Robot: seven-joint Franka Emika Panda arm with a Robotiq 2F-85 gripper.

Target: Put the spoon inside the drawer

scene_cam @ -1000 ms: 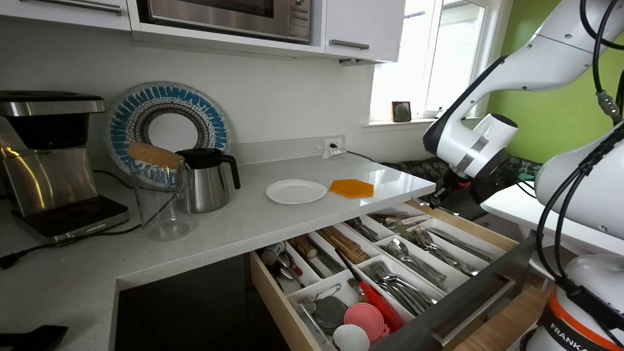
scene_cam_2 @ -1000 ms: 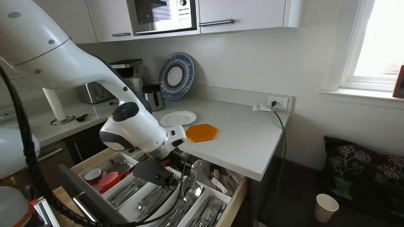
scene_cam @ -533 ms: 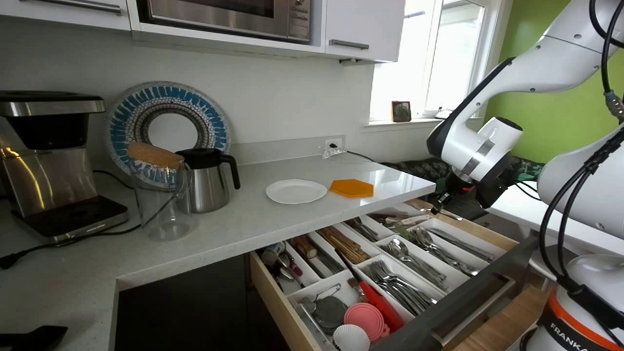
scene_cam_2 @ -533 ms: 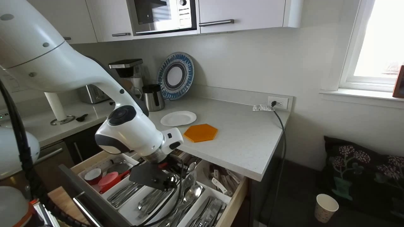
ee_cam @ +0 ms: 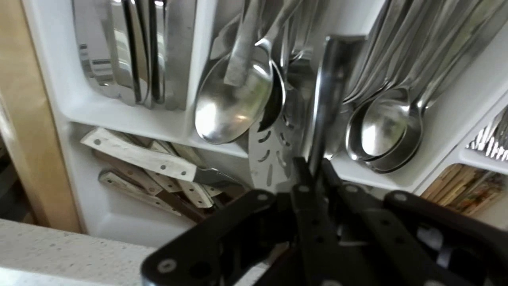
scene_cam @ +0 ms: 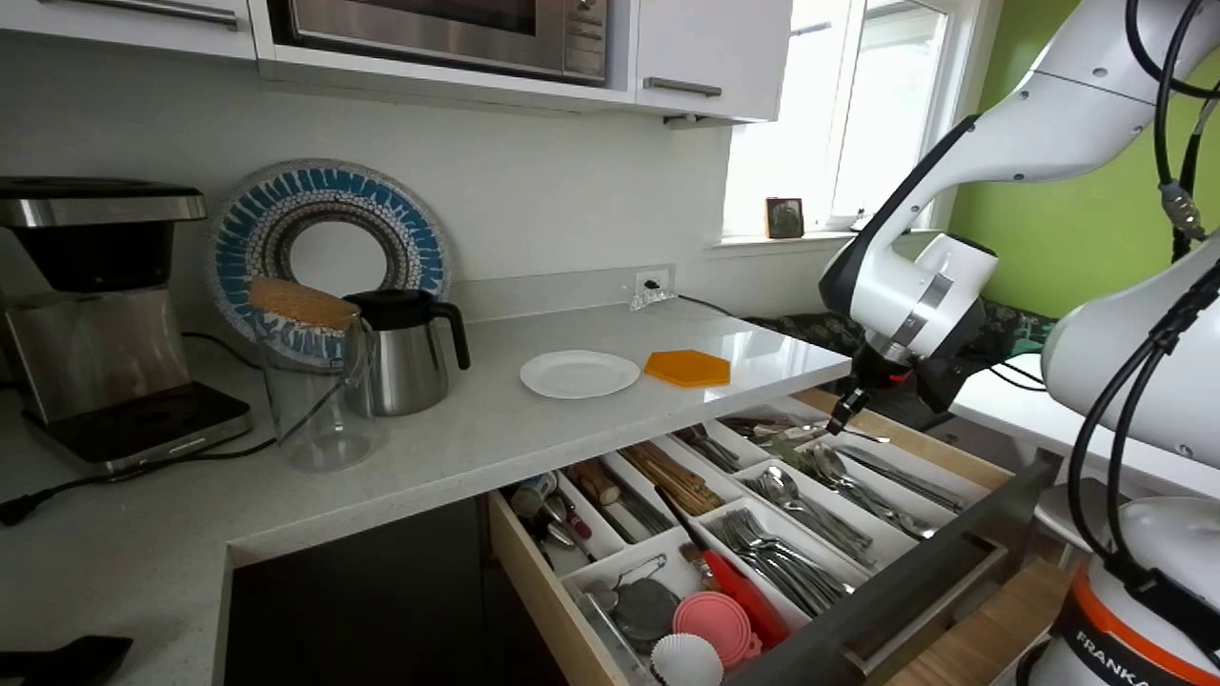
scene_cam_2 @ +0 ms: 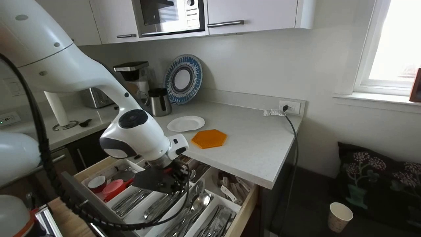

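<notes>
The drawer [scene_cam: 929,443] is pulled out, with light wood sides and white compartments full of cutlery. My gripper [ee_cam: 316,171] is shut on a metal spoon [ee_cam: 331,91] whose handle points away from the fingers. In an exterior view part of that spoon [scene_cam: 865,436] sticks out sideways beside the gripper [scene_cam: 836,425]. Its bowl is hidden behind the gripper in the wrist view. I am above the far end of the drawer, over the compartments with the large spoon [ee_cam: 234,103] and the smaller spoons [ee_cam: 383,123]; whether the held spoon touches these I cannot tell.
The countertop [scene_cam: 496,448] overhangs the drawer's back, close to the gripper. A white plate [scene_cam: 579,374] and an orange hexagonal mat [scene_cam: 688,368] lie on it. Knives with pale handles [ee_cam: 139,157] fill a rear compartment. A black cable [scene_cam_2: 138,226] loops from the arm over the drawer.
My gripper has come lower over the drawer and tilted to point further down, with the spoon still in it. The drawer and its cutlery have stayed put.
</notes>
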